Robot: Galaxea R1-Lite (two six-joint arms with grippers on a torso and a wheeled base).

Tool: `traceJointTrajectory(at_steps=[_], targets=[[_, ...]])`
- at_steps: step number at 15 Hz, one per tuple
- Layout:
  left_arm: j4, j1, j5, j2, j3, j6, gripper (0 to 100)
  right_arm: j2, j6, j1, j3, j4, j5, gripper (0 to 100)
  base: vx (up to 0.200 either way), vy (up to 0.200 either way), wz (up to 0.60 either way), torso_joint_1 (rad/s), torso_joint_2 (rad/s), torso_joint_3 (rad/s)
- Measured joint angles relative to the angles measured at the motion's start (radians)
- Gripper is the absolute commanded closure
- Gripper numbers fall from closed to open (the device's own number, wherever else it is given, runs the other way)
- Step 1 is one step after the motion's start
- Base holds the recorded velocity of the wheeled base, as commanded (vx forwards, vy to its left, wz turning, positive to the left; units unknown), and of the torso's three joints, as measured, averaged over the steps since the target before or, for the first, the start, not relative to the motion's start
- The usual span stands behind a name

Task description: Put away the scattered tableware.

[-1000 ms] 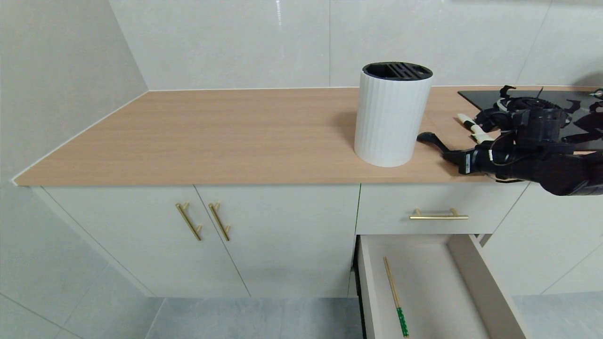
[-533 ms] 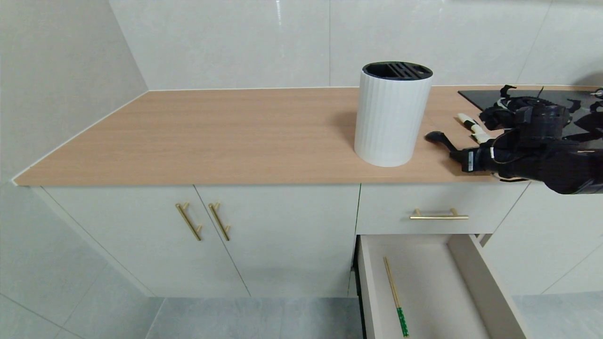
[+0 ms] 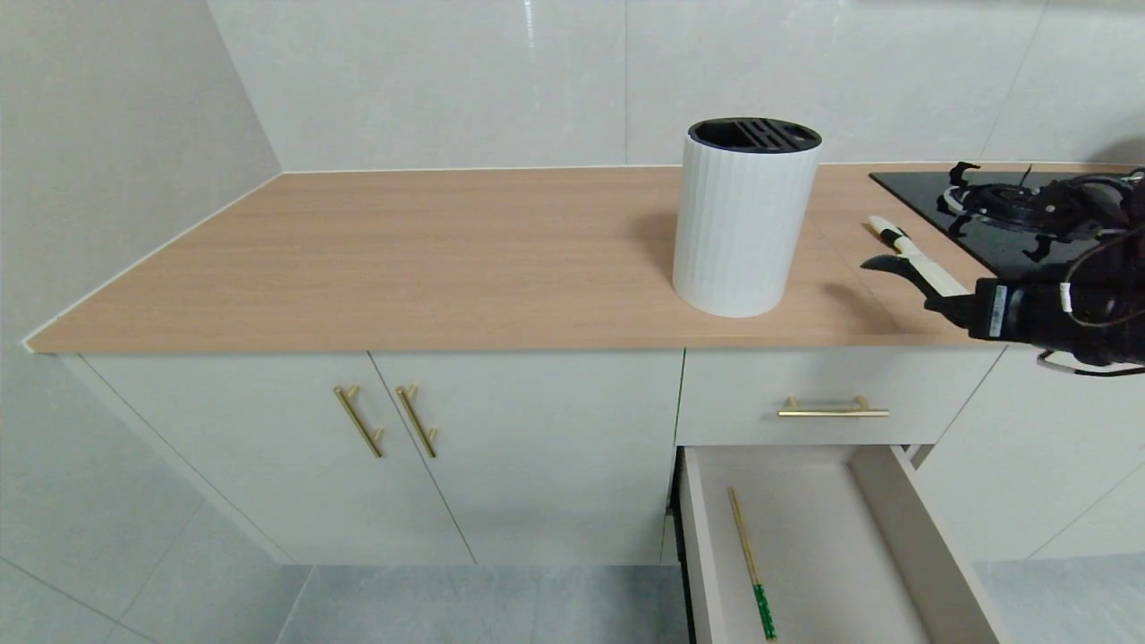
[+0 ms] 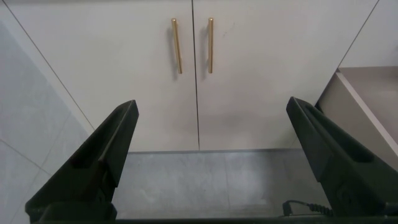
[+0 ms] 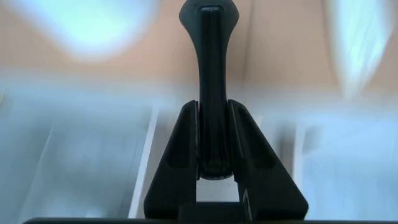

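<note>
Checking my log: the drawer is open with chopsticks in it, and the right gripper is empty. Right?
Not quite. The right gripper is not empty: it is shut on a black utensil, as the right wrist view shows. The drawer is open with chopsticks in it.

Wooden countertop [image 3: 447, 259] with white holder [image 3: 742, 237], pale utensil [image 3: 902, 244]

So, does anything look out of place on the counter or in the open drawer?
Yes. A pale utensil lies loose and slanted on the counter between the white holder and the stove, not put away. In the open drawer lies a pair of chopsticks. The right tool is shut on a black handle.
</note>
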Motion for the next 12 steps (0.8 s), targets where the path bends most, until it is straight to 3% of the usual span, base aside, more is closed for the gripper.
traceJointTrajectory(at_steps=[2, 4, 7, 12], targets=[[0.0, 0.0, 0.0, 0.0, 0.0, 0.0, 0, -0.111, 0.003, 0.028, 0.045, 0.24, 0.001, 100, 0.0, 0.0, 0.0, 0.0, 0.0, 0.0], [0.0, 0.0, 0.0, 0.0, 0.0, 0.0, 0, -0.194, 0.009, 0.053, 0.074, 0.361, 0.005, 100, 0.0, 0.0, 0.0, 0.0, 0.0, 0.0], [0.0, 0.0, 0.0, 0.0, 0.0, 0.0, 0, -0.273, -0.008, 0.067, 0.154, 0.369, 0.092, 100, 0.0, 0.0, 0.0, 0.0, 0.0, 0.0], [0.0, 0.0, 0.0, 0.0, 0.0, 0.0, 0, -0.277, -0.086, 0.079, 0.217, 0.364, 0.108, 100, 0.0, 0.0, 0.0, 0.0, 0.0, 0.0]])
